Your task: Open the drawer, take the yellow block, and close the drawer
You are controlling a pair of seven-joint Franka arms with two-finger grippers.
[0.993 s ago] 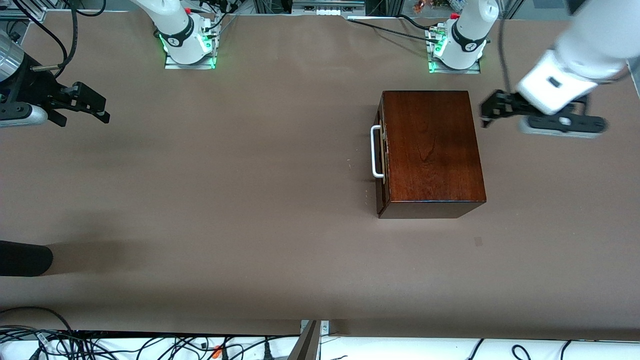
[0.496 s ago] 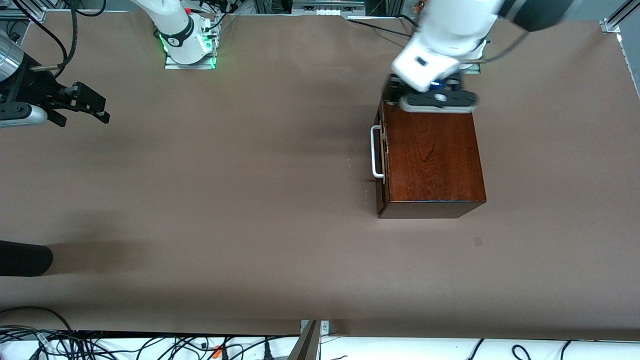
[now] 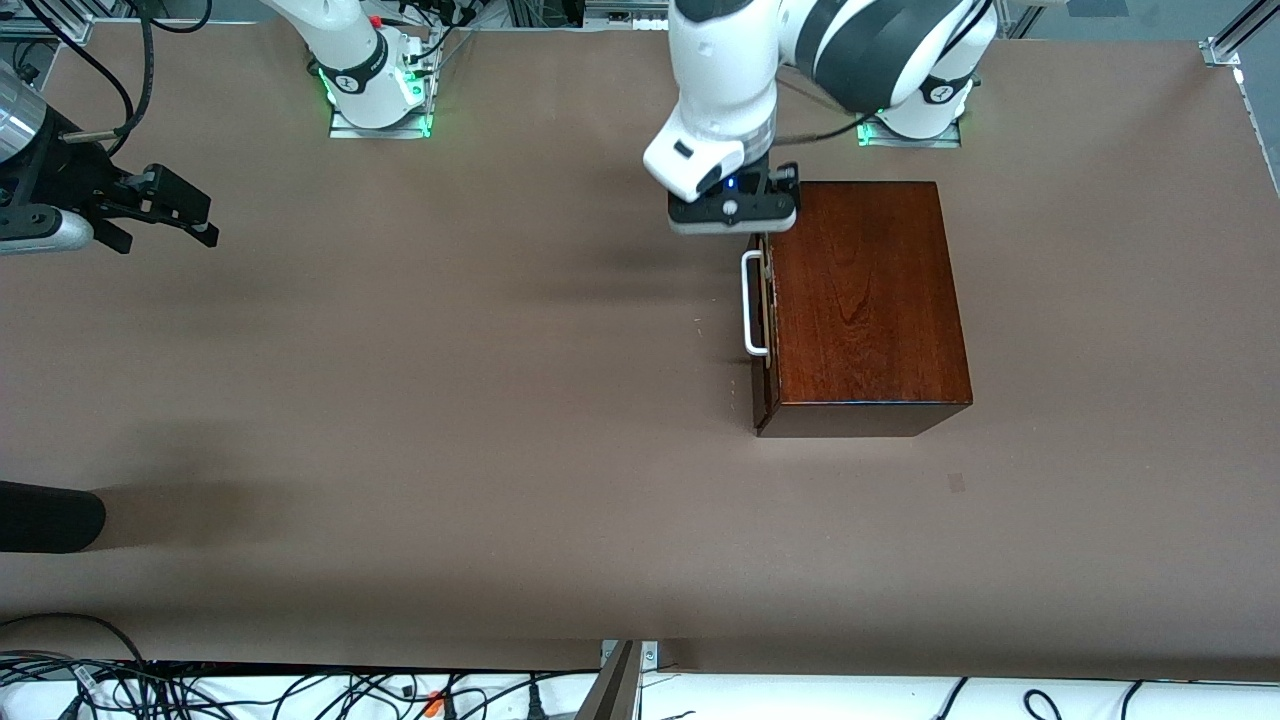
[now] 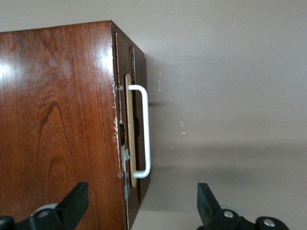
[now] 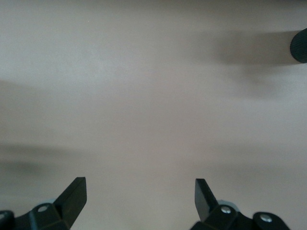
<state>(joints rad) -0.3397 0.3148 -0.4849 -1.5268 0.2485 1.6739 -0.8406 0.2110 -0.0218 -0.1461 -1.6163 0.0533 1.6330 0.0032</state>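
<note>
The dark reddish-brown wooden box point(image 3: 865, 300) stands on the table toward the left arm's end. Its drawer point(image 3: 762, 330) is shut, with the white bar handle point(image 3: 752, 305) facing the right arm's end. My left gripper point(image 3: 733, 212) is open and empty, up over the box corner beside the handle's end farthest from the front camera. In the left wrist view the box point(image 4: 57, 120) and handle point(image 4: 144, 129) lie ahead of my left gripper point(image 4: 139, 208). My right gripper point(image 3: 165, 210) is open and empty, waiting at the right arm's end; the right wrist view shows it point(image 5: 139, 201) over bare table. The yellow block is hidden.
A black rounded object point(image 3: 50, 515) juts in at the right arm's end, nearer the front camera; it also shows in the right wrist view point(image 5: 300, 45). Cables point(image 3: 300, 690) run along the near edge. The arm bases point(image 3: 375, 90) stand at the table's top edge.
My left arm has swung from the left arm's end of the table, across the box top, to over the corner by the handle. The right arm has not moved.
</note>
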